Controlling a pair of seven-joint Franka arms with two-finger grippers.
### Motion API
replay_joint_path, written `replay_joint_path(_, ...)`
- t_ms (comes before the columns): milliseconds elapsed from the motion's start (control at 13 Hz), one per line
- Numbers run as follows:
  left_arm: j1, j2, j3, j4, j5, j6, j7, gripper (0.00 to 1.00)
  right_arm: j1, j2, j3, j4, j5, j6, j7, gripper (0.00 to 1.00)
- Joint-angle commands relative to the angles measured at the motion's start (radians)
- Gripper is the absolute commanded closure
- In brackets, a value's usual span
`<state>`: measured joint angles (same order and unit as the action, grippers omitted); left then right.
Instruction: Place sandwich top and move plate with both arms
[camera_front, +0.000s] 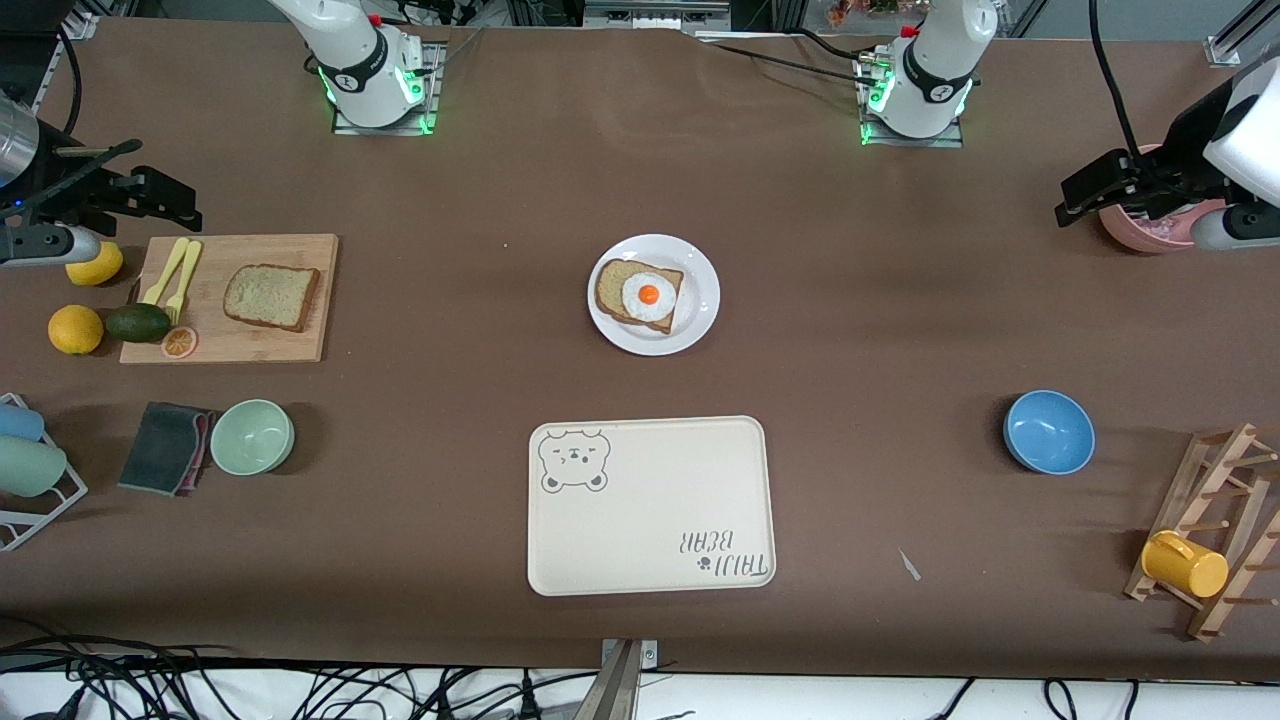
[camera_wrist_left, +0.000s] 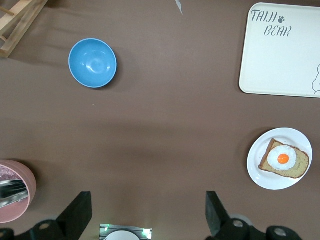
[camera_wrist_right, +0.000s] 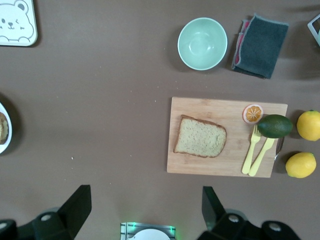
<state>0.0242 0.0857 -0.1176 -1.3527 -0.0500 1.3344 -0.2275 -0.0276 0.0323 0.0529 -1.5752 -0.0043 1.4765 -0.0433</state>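
The sandwich top (camera_front: 272, 297), a plain bread slice, lies on a wooden cutting board (camera_front: 300, 345) toward the right arm's end; it also shows in the right wrist view (camera_wrist_right: 200, 137). The white plate (camera_front: 702, 290) sits mid-table with a bread slice and a fried egg (camera_front: 649, 295) on it, and shows in the left wrist view (camera_wrist_left: 255, 167). My right gripper (camera_front: 160, 195) hangs open and empty, high over the board's end (camera_wrist_right: 145, 212). My left gripper (camera_front: 1088, 195) hangs open and empty, high over a pink bowl (camera_wrist_left: 148, 215).
A cream bear-print tray (camera_front: 650, 505) lies nearer the camera than the plate. A blue bowl (camera_front: 1049, 431) and a mug rack (camera_front: 1210, 530) are toward the left arm's end. A green bowl (camera_front: 252, 436), cloth (camera_front: 165, 447), lemons and avocado (camera_front: 138, 322) are near the board.
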Motion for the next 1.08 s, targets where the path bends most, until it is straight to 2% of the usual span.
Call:
replay_joint_path(0,0.003,0.003,-0.002,0.024,-0.022,-0.012,-0.003,0.0,-0.018,-0.006,0.004,-0.012,0.023,0.036,0.035,0.02)
replay_joint_path(309,0.003,0.003,-0.002,0.024,-0.022,-0.012,-0.003,0.0,-0.015,0.0,-0.005,-0.011,0.032,0.048,0.028,0.01)
replay_joint_path(463,0.003,0.003,-0.002,0.024,-0.022,-0.012,-0.003,0.0,-0.015,-0.003,-0.007,-0.016,0.07,0.039,0.029,0.01)
replay_joint_path(1003,0.003,0.003,-0.002,0.024,-0.022,-0.012,-0.003,0.0,-0.017,0.023,-0.033,0.024,0.069,0.039,0.029,0.01)
